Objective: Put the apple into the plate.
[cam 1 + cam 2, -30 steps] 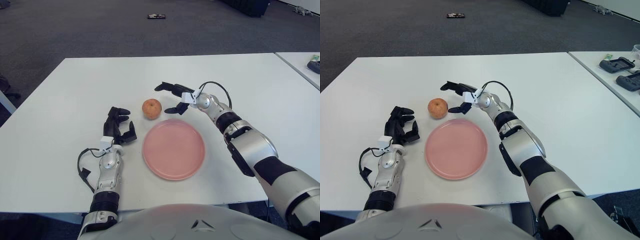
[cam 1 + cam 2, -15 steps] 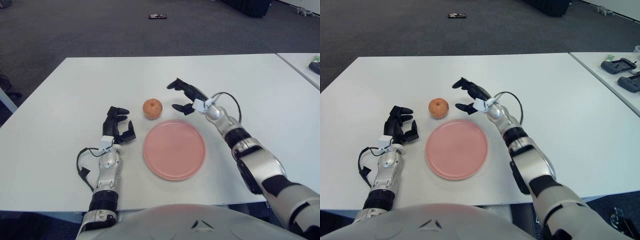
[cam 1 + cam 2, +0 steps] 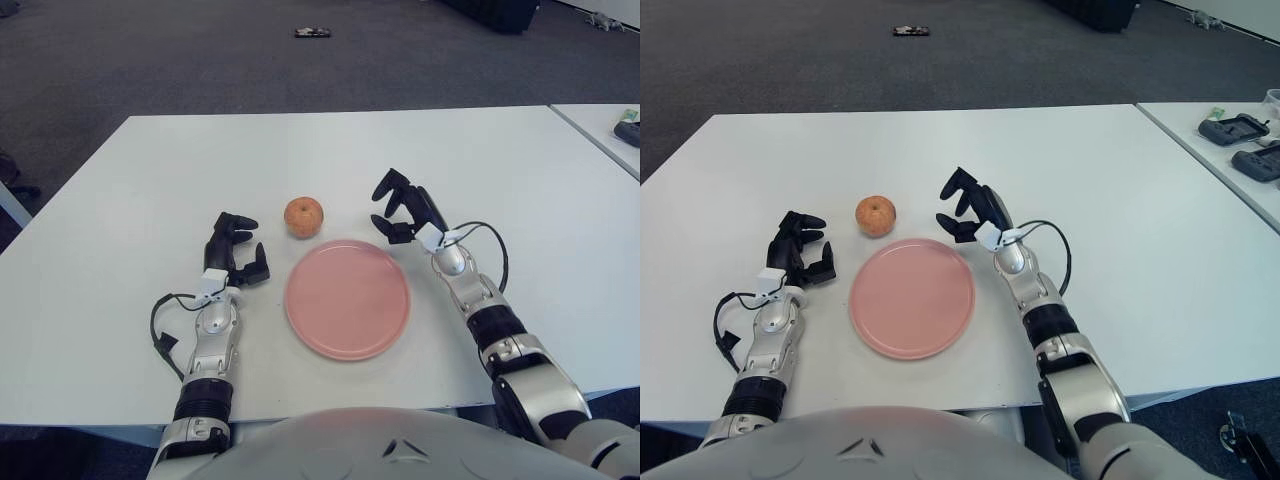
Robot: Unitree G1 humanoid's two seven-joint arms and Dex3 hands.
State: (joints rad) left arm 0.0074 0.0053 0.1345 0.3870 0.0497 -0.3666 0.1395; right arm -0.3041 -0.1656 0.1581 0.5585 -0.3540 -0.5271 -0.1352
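Your apple (image 3: 303,216) sits on the white table (image 3: 130,190), just beyond the far-left edge of the pink plate (image 3: 347,298) — near it, not on it. Your right hand (image 3: 404,207) is raised beside the plate's far-right edge, well apart from the apple, its 3 fingers loosely spread and holding nothing. Your left hand (image 3: 236,252) rests on the table to the left of the plate, fingers relaxed and partly curled, also empty. The plate itself is bare.
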